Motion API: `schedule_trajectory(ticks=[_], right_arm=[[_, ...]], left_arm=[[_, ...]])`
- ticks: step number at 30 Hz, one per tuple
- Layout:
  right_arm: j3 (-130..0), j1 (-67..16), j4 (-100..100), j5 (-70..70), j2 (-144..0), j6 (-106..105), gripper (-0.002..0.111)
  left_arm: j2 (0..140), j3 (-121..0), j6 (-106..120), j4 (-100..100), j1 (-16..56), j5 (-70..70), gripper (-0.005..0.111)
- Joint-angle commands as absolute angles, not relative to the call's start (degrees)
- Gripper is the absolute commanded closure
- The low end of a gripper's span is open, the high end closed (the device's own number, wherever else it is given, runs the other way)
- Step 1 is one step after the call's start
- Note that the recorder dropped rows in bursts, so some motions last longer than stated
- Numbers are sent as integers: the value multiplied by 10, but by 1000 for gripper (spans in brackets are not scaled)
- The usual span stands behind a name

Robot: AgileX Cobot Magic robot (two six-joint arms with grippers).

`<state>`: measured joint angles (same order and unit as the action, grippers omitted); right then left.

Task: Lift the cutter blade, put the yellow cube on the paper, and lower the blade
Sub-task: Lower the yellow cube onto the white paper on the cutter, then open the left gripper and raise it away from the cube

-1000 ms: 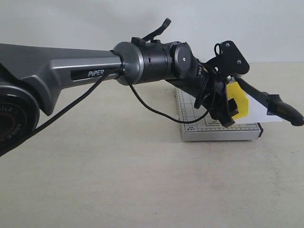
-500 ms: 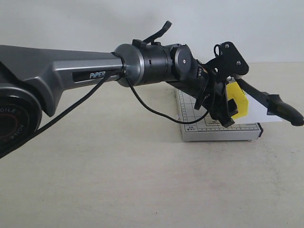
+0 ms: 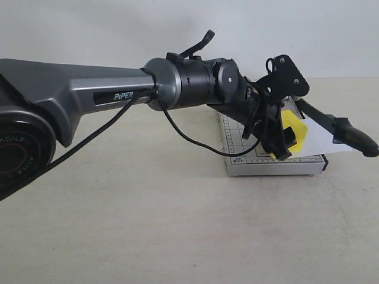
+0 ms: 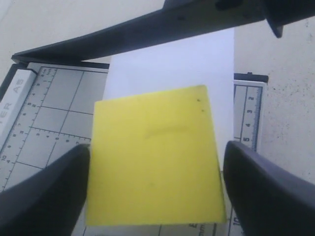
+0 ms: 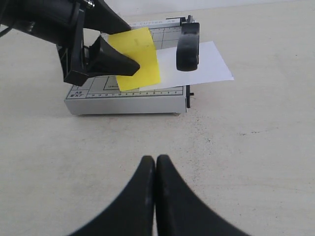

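Note:
The yellow cube (image 4: 153, 157) rests tilted on the white paper (image 4: 172, 64) and the grey cutter board (image 4: 49, 108). My left gripper (image 4: 156, 147) straddles it with the jaws wide open; a thin gap shows at one finger. In the exterior view the cube (image 3: 296, 133) sits just beyond the left gripper (image 3: 283, 142). The cutter blade (image 3: 331, 121) stands raised at a slant, its thick handle (image 5: 188, 46) hanging above the paper (image 5: 206, 64). My right gripper (image 5: 156, 160) is shut on nothing, low over the table in front of the board (image 5: 128, 105).
The left arm (image 3: 89, 89) stretches across the exterior view from the left, with a black cable (image 3: 189, 136) drooping under it. Beige tabletop (image 3: 177, 225) surrounds the board, and a pale wall stands behind.
The cube has dropped a little and tilted onto the board. The left gripper's fingers have eased apart from it. The blade stays raised.

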<state>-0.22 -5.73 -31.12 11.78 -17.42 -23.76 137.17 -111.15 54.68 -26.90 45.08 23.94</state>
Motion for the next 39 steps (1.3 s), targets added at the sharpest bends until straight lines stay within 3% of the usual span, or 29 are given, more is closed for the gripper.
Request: schedule_trajectory(ticks=[1, 21, 36, 39], right_arm=[[0, -58, -310, 118, -171, -239, 108], [0, -58, -313, 135, -171, -239, 108], [0, -58, -313, 135, -171, -239, 108], [0, -58, -313, 135, -171, -239, 108]], left_arm=[[1371, -1118, 549, -272, 452, 227, 31], [1353, -1120, 549, -272, 452, 200, 28], [1309, -1120, 514, -272, 452, 284, 28], [1293, -1120, 492, -272, 452, 296, 33]])
